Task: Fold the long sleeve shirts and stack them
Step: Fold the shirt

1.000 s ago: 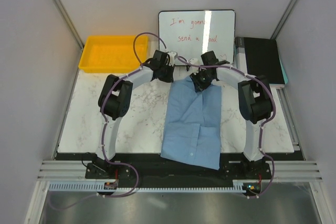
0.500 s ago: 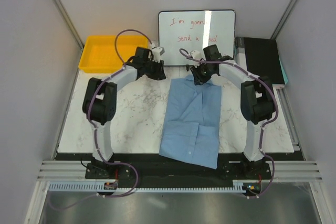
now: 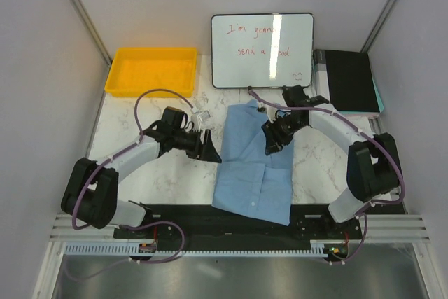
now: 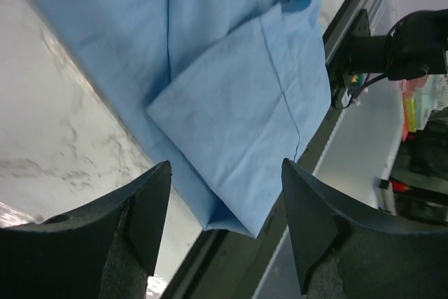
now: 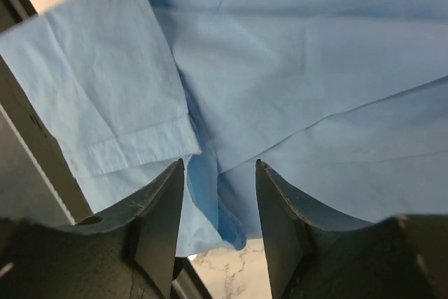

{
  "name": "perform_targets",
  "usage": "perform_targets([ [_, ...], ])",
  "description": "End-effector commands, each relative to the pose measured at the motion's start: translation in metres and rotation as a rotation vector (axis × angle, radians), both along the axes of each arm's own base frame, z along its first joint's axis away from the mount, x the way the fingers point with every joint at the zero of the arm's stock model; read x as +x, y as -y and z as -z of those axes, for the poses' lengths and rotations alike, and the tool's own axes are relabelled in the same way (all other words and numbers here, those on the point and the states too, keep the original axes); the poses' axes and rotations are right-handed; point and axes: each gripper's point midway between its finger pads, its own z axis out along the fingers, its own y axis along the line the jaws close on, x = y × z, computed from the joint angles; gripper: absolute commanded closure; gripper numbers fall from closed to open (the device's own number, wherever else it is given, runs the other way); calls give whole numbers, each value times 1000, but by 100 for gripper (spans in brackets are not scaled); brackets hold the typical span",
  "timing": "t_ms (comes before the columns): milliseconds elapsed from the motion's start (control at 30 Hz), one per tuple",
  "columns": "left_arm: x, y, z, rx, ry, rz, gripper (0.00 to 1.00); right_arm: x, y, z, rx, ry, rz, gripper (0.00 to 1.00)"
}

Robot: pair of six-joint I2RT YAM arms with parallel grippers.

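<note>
- Lt blue thin-cloth button-up shirt (image 3: 256, 166): folded into a long narrow panel and lying flat mid-desk. Collar end is toward the far side; near hem laps over the desk's front edge onto the black rail (image 3: 182, 213).
- Cloth looks soft and matte, w/ stitched seams. Layered folds show in both wrist views, and a hemmed flap lies on top.
- White grey-veined marble-look desk (image 3: 133, 120): smooth and glossy.
- Left gripper (image 3: 210, 148): black fingers spread wide w/ nothing between them. It sits just beside the shirt's left edge, over the desk.
- Right gripper (image 3: 271, 141): fingers apart, pinching nothing, poised over the shirt's upper right part.
- Yellow rectangular plastic tray (image 3: 150, 50) at far left, well apart from the shirt.
- White dry-erase board (image 3: 262, 50) w/ red handwriting stands behind the collar; glare blots part of the words.
- Flat black rectangular item (image 3: 350, 78) at far right; can't tell what it is.
- The right arm hides part of the shirt's collar area.
</note>
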Motion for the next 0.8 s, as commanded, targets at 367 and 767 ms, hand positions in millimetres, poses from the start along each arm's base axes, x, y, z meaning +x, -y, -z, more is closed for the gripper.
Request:
perform_targets([
  [367, 42, 20, 34, -25, -158, -136, 47, 63, 3, 109, -251, -28, 19, 61],
  [767, 152, 25, 88, 114, -212, -233, 57, 122, -10, 110, -243, 19, 144, 61],
])
